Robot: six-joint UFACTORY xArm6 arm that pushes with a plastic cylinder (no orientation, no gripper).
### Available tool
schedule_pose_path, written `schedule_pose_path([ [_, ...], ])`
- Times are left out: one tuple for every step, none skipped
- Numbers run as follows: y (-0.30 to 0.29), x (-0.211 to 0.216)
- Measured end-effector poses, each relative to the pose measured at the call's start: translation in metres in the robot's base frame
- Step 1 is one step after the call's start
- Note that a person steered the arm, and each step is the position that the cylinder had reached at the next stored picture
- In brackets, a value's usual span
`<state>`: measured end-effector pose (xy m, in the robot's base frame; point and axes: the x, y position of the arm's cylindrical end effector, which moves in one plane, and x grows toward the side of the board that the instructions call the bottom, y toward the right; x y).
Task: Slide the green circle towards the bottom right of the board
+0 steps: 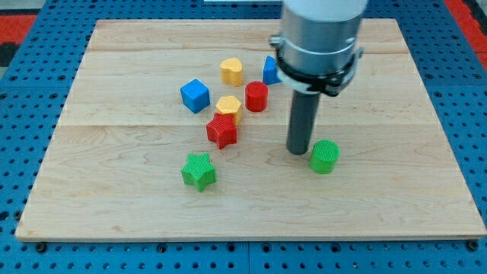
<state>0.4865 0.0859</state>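
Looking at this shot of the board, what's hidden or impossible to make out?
1. Blue block, camera view: the arm's grey housing covers its right part, so its shape is unclear.
2. My tip, camera view: whether it touches the green circle just to its right cannot be told.
3. Yellow block, camera view: the red star overlaps its lower edge; shape uncertain.
4. Arm above the housing: cut off by the view's top.

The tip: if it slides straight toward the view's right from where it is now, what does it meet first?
Most likely the green circle. My tip sits just to its left, very close; contact is unclear. Beyond it, the board looks free.
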Motion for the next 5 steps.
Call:
schedule_pose_path([
  [0.064, 0.039],
  [0.056, 0.044],
  [0.056, -0.006],
  [0.055, -0.028],
  [0.056, -0.036],
])
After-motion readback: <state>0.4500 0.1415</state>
